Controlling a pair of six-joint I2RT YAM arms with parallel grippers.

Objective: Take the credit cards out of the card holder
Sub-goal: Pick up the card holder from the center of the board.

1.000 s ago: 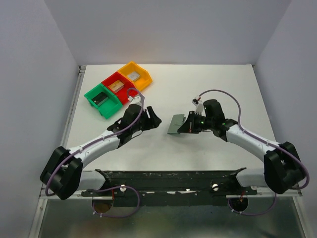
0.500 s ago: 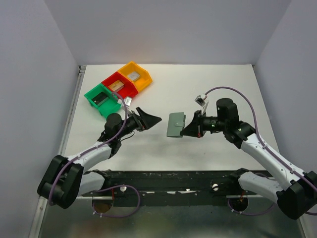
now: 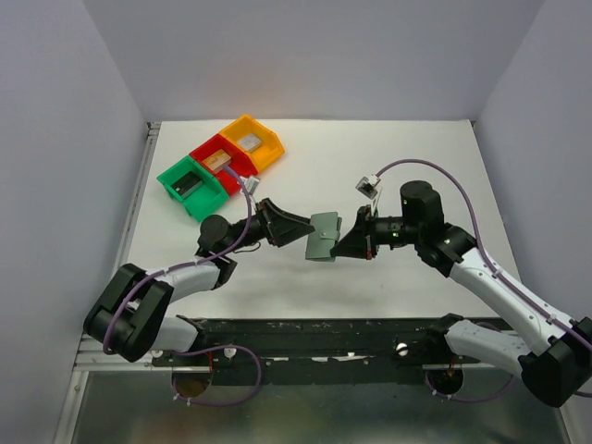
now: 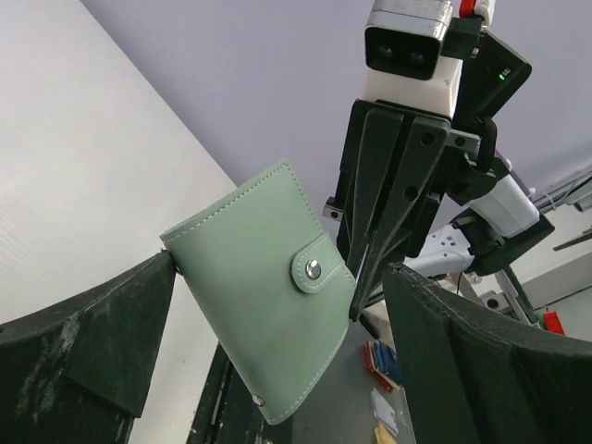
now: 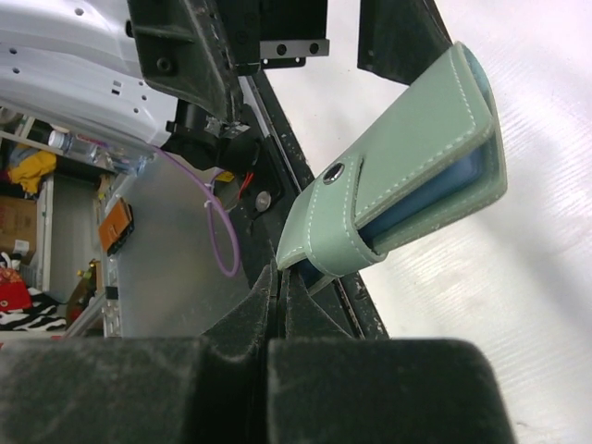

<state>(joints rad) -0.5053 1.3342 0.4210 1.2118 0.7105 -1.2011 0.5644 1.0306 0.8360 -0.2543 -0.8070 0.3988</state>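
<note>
The card holder (image 3: pixel 324 237), a grey-green wallet snapped shut by its tab (image 4: pixel 314 269), hangs above the table between the two arms. My right gripper (image 5: pixel 280 277) is shut on its thin edge at the tab end and holds it up (image 3: pixel 349 242). My left gripper (image 4: pixel 277 273) is open, with one finger on each side of the holder (image 4: pixel 250 314); its left finger (image 4: pixel 139 305) is at the holder's spine edge. A blue edge (image 5: pixel 421 196) shows between the flaps. The credit cards are hidden.
Green (image 3: pixel 191 188), red (image 3: pixel 222 161) and yellow (image 3: pixel 251 141) bins with a black, a tan and a grey block stand at the back left of the white table (image 3: pixel 388 157). The dark front rail (image 3: pixel 314 333) runs along the near edge.
My left gripper opened wide and reached right until its fingers straddle the holder. My right gripper lifted the holder higher.
</note>
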